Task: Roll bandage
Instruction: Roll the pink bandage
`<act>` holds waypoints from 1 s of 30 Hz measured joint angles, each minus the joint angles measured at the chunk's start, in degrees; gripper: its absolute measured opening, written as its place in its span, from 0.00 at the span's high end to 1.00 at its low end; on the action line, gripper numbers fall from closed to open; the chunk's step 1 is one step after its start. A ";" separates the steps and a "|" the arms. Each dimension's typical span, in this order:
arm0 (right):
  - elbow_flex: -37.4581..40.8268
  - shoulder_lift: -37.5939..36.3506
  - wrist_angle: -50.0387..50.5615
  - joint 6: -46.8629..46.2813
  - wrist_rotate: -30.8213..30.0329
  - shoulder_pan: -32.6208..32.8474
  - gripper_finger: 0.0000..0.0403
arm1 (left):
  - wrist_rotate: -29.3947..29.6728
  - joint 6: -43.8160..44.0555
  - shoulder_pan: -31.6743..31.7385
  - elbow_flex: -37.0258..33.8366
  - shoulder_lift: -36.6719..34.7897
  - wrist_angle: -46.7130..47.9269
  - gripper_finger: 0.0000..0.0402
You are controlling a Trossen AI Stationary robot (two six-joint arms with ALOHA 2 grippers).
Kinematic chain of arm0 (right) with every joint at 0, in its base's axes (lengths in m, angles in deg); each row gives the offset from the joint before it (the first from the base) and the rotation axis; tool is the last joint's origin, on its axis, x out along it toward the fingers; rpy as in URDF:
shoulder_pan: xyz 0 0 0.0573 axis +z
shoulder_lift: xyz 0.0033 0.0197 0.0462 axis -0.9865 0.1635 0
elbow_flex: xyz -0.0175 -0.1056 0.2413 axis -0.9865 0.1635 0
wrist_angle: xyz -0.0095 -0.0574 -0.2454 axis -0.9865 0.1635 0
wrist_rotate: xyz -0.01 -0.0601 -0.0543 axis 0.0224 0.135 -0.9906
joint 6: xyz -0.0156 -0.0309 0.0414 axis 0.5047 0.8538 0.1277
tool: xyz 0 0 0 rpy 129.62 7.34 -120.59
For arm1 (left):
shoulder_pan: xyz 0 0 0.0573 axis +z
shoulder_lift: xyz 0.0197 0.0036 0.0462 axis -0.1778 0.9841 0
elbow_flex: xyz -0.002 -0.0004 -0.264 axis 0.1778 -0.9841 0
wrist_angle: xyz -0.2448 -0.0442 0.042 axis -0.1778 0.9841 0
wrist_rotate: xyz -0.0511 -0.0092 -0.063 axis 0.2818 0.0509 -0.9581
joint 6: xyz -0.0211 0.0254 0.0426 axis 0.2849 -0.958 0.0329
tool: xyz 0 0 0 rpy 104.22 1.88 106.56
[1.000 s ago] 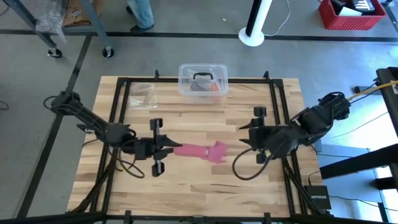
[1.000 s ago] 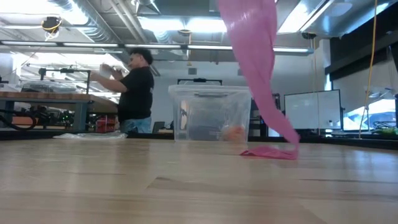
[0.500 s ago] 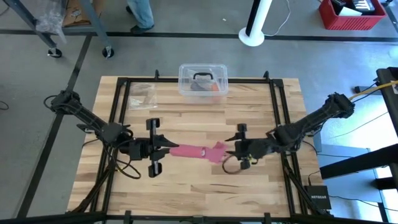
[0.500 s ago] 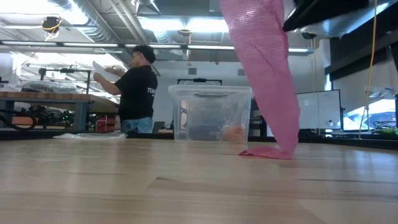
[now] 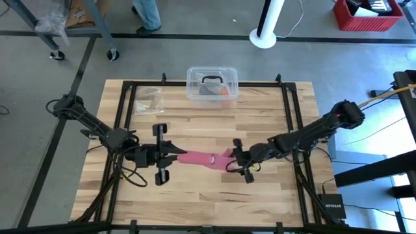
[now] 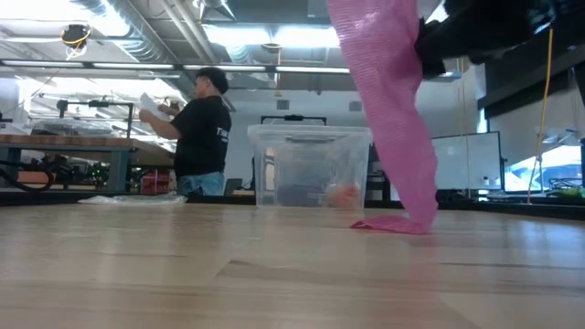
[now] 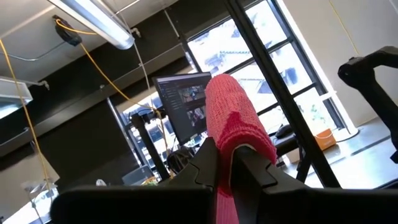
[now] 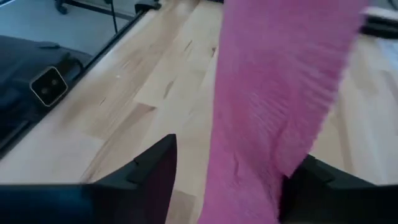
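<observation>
Near the table's centre, the left gripper (image 5: pixel 174 155) pinched one end of the pink bandage (image 5: pixel 205 158) while the right gripper (image 5: pixel 237 160), fingers spread, straddled its hanging strip from three o'clock; closing off-centre could probably bunch the fabric and spoil the roll.

Bandage (image 5: pixel 203 158) between left tool (image 5: pixel 174 155) and right tool (image 5: pixel 233 160), mid-table.
</observation>
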State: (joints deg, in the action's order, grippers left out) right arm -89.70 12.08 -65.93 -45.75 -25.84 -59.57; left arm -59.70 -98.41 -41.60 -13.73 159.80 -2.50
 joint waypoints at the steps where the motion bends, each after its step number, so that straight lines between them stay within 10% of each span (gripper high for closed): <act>1: 0.02 1.03 -1.17 0.19 0.12 0.00 0.49 | 0.00 0.18 0.00 -0.01 0.00 0.06 0.96; 13: -0.01 2.95 -5.41 3.90 -1.19 3.87 0.97 | 2.92 0.15 -0.05 -0.01 0.00 0.25 0.96; 30: -21.17 0.35 11.82 6.26 -13.31 24.70 0.99 | 18.99 -11.48 3.34 -0.01 0.00 -0.17 0.98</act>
State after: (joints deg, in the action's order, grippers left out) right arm -110.87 12.43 -54.11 -39.49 -39.15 -34.87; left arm -40.71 -109.89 -38.25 -13.74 159.80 -2.67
